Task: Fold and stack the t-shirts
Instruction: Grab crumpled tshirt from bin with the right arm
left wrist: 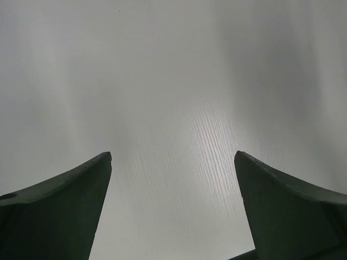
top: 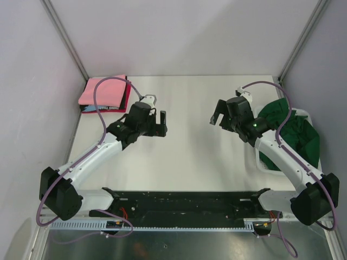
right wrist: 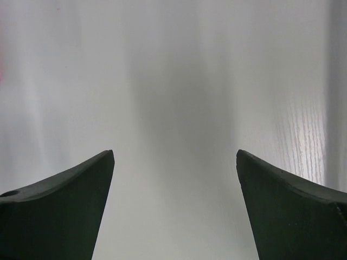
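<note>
one folded stack of cloth t-shirts [top: 103, 92], pink on top, sits in the far left corner. one loose dark green t-shirt [top: 295, 135] fills the white plastic mesh basket [top: 265, 165] at the right edge. the left gripper [top: 161, 123] and right gripper [top: 216, 112], both with jaws apart, hang well apart over the middle of the white table [top: 195, 157].

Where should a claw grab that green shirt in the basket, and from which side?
Likely a raised fold near the middle of the green shirt, from straight above with the nearby right claw. It lies crumpled in the basket, whose walls block sideways approaches.
</note>
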Action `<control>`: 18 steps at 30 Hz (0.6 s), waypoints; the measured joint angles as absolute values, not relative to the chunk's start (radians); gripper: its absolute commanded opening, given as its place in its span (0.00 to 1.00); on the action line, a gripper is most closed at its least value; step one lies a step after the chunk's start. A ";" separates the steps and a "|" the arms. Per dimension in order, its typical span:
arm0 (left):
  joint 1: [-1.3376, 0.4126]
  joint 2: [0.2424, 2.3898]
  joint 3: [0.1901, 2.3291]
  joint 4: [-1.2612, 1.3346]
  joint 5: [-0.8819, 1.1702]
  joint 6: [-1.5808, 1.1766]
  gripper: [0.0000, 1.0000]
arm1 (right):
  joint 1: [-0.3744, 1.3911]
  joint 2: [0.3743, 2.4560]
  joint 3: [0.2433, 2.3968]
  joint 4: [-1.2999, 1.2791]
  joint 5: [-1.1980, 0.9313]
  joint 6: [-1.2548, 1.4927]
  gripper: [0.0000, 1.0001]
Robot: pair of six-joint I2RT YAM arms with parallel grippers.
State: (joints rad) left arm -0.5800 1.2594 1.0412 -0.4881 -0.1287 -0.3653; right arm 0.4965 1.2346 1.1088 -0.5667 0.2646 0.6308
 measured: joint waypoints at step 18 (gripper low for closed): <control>-0.580 1.234 1.026 -0.488 -0.136 -0.349 0.99 | 0.089 1.230 1.109 -0.601 0.200 0.619 0.99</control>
